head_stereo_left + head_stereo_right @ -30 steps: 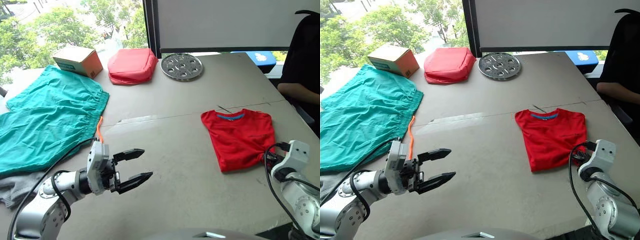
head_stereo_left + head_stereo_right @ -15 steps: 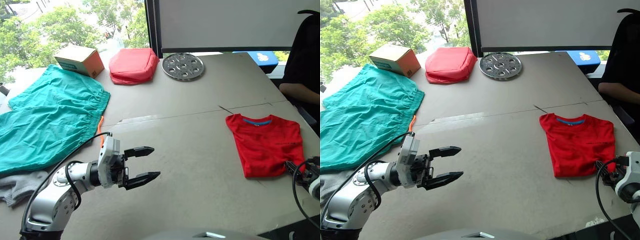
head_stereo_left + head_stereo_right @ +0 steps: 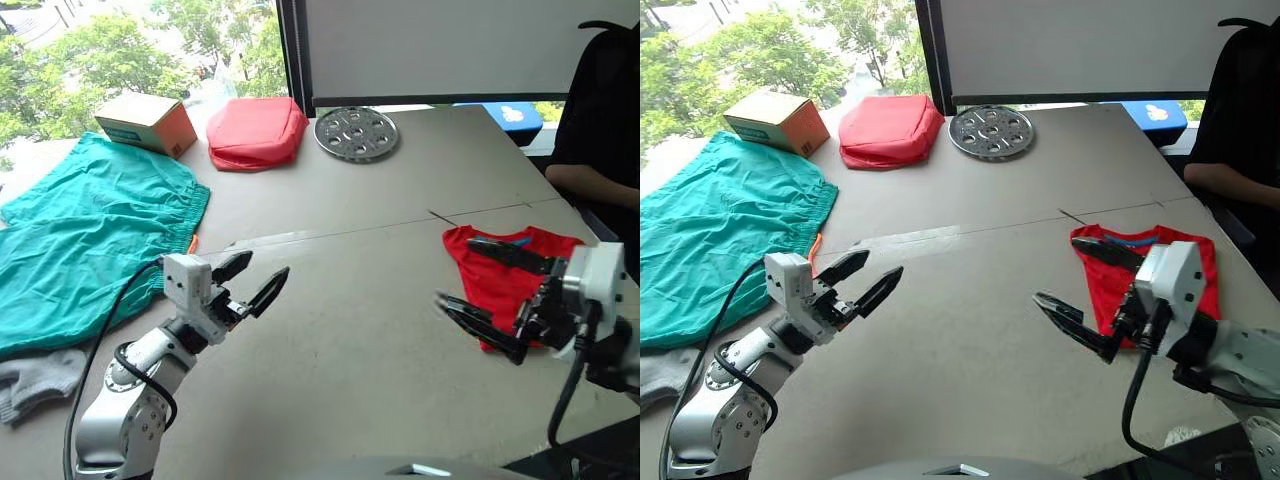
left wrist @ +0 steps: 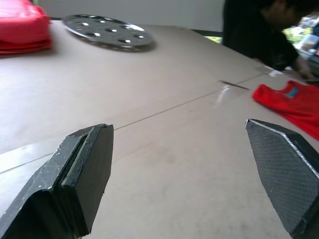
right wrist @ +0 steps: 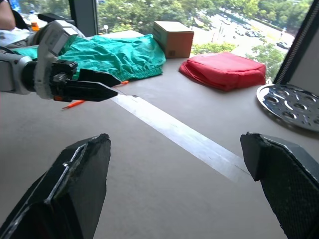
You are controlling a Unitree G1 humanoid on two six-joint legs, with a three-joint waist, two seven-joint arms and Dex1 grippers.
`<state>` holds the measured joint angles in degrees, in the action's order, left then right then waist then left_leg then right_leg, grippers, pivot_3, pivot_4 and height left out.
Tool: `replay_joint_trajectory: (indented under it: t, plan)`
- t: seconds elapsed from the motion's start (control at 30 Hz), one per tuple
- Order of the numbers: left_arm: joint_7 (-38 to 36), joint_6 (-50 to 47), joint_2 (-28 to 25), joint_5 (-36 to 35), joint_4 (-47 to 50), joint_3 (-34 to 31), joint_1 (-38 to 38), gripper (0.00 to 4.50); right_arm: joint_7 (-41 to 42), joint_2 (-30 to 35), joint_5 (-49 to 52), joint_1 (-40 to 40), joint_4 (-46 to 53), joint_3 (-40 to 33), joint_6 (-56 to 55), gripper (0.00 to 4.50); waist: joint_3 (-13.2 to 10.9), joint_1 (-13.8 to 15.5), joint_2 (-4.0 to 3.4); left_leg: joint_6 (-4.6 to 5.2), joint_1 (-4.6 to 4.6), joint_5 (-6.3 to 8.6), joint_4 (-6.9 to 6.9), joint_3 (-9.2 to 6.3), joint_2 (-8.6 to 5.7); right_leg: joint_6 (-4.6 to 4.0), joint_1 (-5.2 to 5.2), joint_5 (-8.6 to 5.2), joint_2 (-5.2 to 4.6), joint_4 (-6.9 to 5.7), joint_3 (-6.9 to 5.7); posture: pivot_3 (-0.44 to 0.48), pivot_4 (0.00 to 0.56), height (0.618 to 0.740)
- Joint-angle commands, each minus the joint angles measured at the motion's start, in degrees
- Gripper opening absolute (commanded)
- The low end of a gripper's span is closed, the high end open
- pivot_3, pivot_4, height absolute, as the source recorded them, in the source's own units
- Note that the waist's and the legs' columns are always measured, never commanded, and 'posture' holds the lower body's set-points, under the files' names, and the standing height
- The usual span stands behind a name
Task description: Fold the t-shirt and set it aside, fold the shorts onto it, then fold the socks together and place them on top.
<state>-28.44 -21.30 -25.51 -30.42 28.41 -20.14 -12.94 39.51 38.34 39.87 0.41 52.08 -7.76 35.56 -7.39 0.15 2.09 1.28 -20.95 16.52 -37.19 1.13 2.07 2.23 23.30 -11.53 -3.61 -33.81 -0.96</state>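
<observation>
The folded red t-shirt (image 3: 497, 283) lies flat near the table's right edge, partly hidden behind my right gripper (image 3: 455, 270). That gripper hovers open above the table just left of the t-shirt, holding nothing. The teal shorts (image 3: 90, 230) are spread out at the far left, with the orange drawstring (image 3: 193, 243) at their edge. The grey socks (image 3: 35, 375) lie crumpled in front of the shorts. My left gripper (image 3: 268, 262) stands open and empty over bare table, just right of the shorts.
At the back stand a cardboard box (image 3: 145, 120), a red padded pouch (image 3: 255, 130) and a perforated metal disc (image 3: 356, 133). A person in black (image 3: 605, 110) sits at the right side, one arm near the table edge. A tape seam (image 3: 270, 238) crosses the table.
My right gripper dragged the t-shirt to the right, let go of it, opened, and rose leftward in front of it. The left gripper tilted up and moved farther out over the table.
</observation>
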Motion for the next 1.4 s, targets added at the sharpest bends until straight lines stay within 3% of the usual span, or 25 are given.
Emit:
replay_joint_trajectory:
  t: [0.03, 0.27, 0.53, 0.67, 0.7, 0.77, 1.0, 1.07, 1.17, 1.4]
  plan:
    - [6.29, 0.1, -1.62, 6.07, 3.08, -5.3, -2.58, 4.5, 3.38, -1.87, -5.56, -5.45, -5.08, 10.19, -5.27, 4.42, -0.03, 0.49, 0.02, 0.0, -0.05, 0.0, 0.0, -0.01, -0.01, -0.01, 0.03, 0.0, 0.01, 0.02, 0.0, 0.0, 0.15, 0.74]
    - [7.53, -5.56, -8.48, 11.22, -2.71, -7.03, -2.58, 4.5, 9.52, -4.24, -12.13, -11.81, -15.59, 18.75, -13.18, 4.42, -0.08, 1.01, 0.02, 0.01, -0.04, 0.0, -0.15, -0.01, 0.02, 0.07, 0.03, -0.05, -0.16, -0.04, -0.02, 0.0, 0.15, 0.74]
    - [7.43, -5.9, -13.86, 17.55, -14.88, -4.78, 4.34, 4.5, 9.03, -5.5, -14.4, -11.72, -18.05, 18.75, -15.38, 4.42, -0.07, 0.67, 0.04, -0.01, 0.03, -0.01, -0.04, 0.06, 0.04, -0.02, 0.07, 0.02, -0.11, -0.15, -0.03, 0.0, 0.15, 0.74]
    - [8.04, -13.16, -13.84, 16.83, -19.52, -3.71, 8.82, 4.5, 8.29, -5.52, -14.97, -11.11, -17.91, 18.22, -15.36, 4.42, -0.07, 0.63, 0.04, -0.01, 0.02, -0.01, 0.0, 0.04, 0.03, -0.04, 0.07, 0.02, -0.08, -0.12, -0.06, 0.0, 0.15, 0.74]
    - [7.72, -15.44, -13.84, 16.2, -19.94, -3.89, 9.15, 3.99, 8.08, -5.48, -14.97, -10.88, -17.73, 18.09, -15.23, 4.5, -0.06, 0.61, 0.06, -0.01, 0.02, -0.01, -0.01, 0.06, 0.04, -0.03, 0.07, 0.03, -0.09, -0.13, -0.05, 0.0, 0.15, 0.74]
    - [7.11, -18.65, -14.13, 15.57, -20.61, -4.0, 9.12, 3.38, 7.7, -5.34, -14.96, -10.4, -17.28, 17.82, -14.98, 4.5, -0.06, 0.58, 0.05, -0.01, 0.07, -0.01, -0.03, 0.09, 0.06, -0.02, 0.05, 0.03, -0.13, -0.15, -0.03, 0.0, 0.15, 0.74]
    - [1.24, -33.38, -13.07, 4.66, -18.94, -5.43, 11.7, 0.17, 6.96, -4.16, -14.83, -9.66, -16.29, 16.74, -14.06, 4.5, 0.13, 0.6, -0.39, -0.01, 0.22, -0.01, -0.02, 0.15, 0.06, -0.01, 0.02, 0.02, -0.15, -0.24, 0.03, 0.0, 0.15, 0.74]
    - [-1.25, -39.84, -12.03, -2.04, -16.25, -6.63, 14.25, 0.08, 6.51, -3.93, -14.64, -9.61, -16.22, 15.89, -13.5, 4.5, 0.15, 0.81, -0.4, -0.01, 0.21, -0.01, -0.03, 0.13, 0.02, -0.01, 0.0, 0.02, -0.16, -0.23, 0.03, 0.0, 0.15, 0.74]
    - [-4.47, -45.89, -12.62, -7.81, -11.3, -3.59, 16.49, 0.08, 5.91, -3.15, -14.61, -9.22, -16.09, 14.6, -12.7, 4.5, 0.15, 1.02, -0.37, -0.01, 0.17, -0.01, -0.09, 0.02, -0.05, -0.02, -0.1, 0.02, -0.2, -0.2, 0.0, 0.0, 0.15, 0.74]
    - [-3.33, -52.79, -8.27, -11.47, -6.18, 10.37, 24.01, 0.08, 5.02, 0.64, -15.26, -4.25, -14.32, 10.11, -11.13, 4.5, 0.17, 0.9, -0.14, 0.01, 0.13, -0.01, -0.17, -0.13, -0.57, -0.01, -0.24, 0.02, -0.43, -0.2, 0.03, 0.0, 0.15, 0.74]
